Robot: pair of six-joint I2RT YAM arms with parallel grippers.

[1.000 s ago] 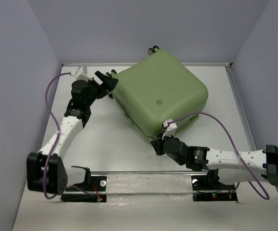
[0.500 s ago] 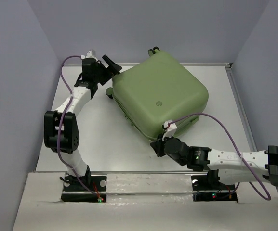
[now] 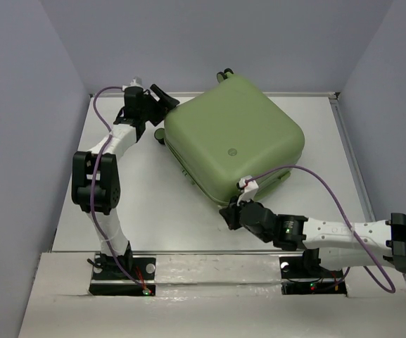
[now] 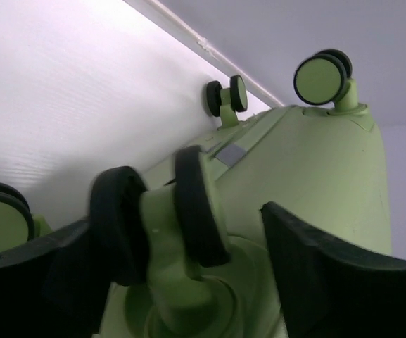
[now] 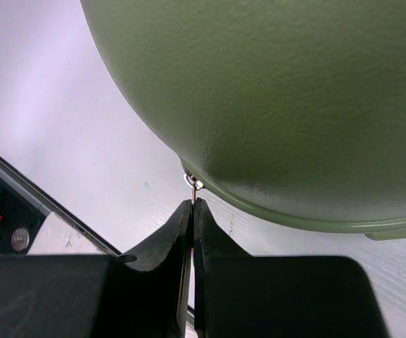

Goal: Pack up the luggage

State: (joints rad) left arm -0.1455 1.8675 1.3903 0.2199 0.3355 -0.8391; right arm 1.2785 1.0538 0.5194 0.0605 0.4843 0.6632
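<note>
The luggage is a pale olive-green hard-shell suitcase lying closed and flat at the back middle of the white table. My left gripper is open at its far left corner. In the left wrist view the jaws stand either side of a black-and-green wheel on the shell, the right finger apart from it. My right gripper is at the suitcase's near corner. In the right wrist view it is shut on the small metal zipper pull under the shell.
Grey walls close in the table on the left, back and right. A raised edge runs along the back behind the suitcase. A metal rail with both arm bases runs along the near edge. Other wheels stick out towards the back wall.
My left arm has come down and carried the gripper further back, from beside the suitcase's left corner to around its far-left wheel. The right arm and suitcase have not moved.
</note>
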